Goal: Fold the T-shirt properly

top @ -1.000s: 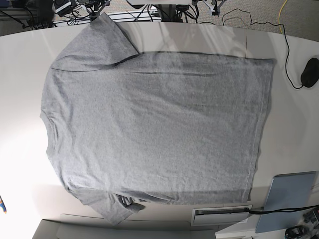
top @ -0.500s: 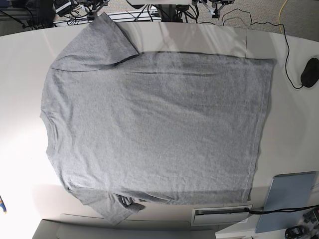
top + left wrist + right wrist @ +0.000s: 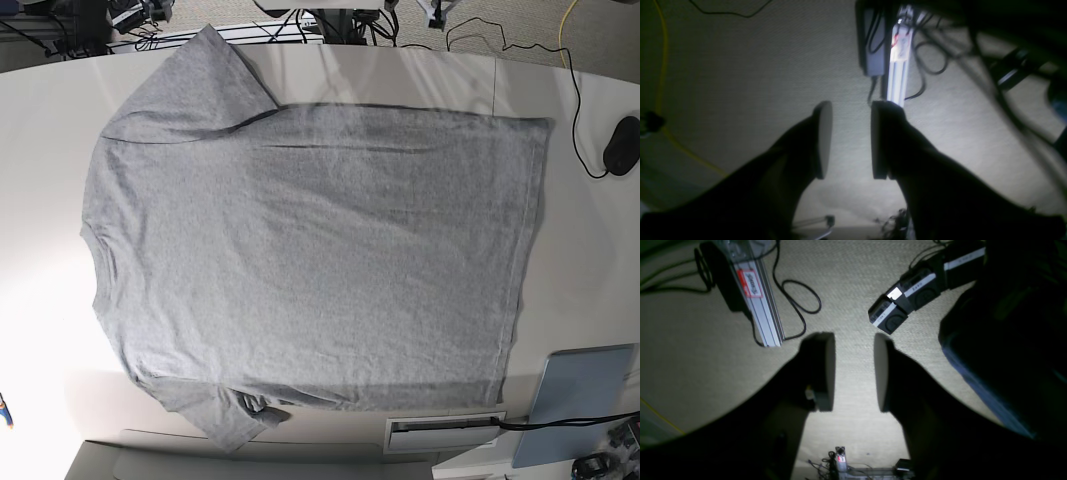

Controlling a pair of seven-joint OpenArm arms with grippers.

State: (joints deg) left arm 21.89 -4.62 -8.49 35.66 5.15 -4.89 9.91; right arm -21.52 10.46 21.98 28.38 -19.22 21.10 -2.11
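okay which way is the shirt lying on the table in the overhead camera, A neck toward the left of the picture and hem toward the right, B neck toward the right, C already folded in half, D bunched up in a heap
A: the T-shirt lies spread flat on the table, its neckline at the picture's left edge and its straight hem at the right.

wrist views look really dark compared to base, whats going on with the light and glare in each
Left wrist view: dim with dark corners, the left claw silhouetted, a blown-out bright strip behind it. Right wrist view: same heavy vignette, the right claw black against lit carpet. Base view: bright and even, the T-shirt sharp, glare washing out the table at the picture's left.
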